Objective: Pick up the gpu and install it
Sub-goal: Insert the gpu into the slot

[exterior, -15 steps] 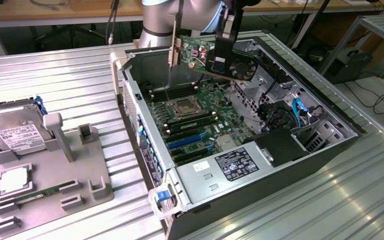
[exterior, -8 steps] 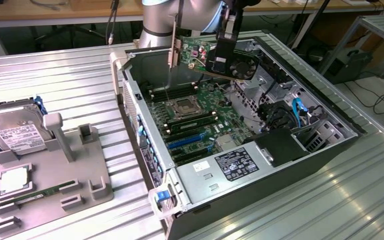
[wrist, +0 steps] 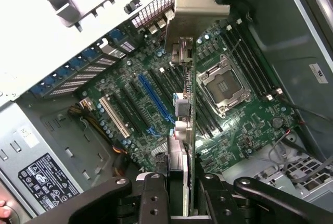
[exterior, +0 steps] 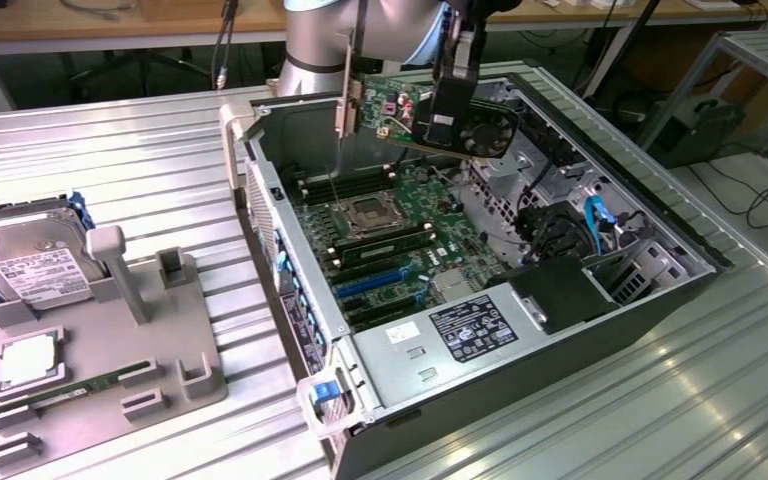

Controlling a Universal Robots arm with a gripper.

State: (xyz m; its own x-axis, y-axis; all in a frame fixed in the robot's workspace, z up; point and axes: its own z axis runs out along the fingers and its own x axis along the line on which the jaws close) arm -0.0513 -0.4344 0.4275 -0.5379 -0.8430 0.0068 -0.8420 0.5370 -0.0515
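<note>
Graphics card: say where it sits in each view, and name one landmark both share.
Exterior view: graphics card held above the open computer case, toward the picture's top middle.
Wrist view: graphics card edge-on between the fingers, over the motherboard.
Shared landmark: the empty processor socket.

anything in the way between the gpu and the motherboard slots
Nothing visible. The gripper holds the gpu above the open case; the blue slots on the motherboard lie bare, no cable across them.

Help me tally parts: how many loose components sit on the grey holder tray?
3: a hard drive at the far end, a CPU in the middle, a RAM stick nearest the camera.
</note>
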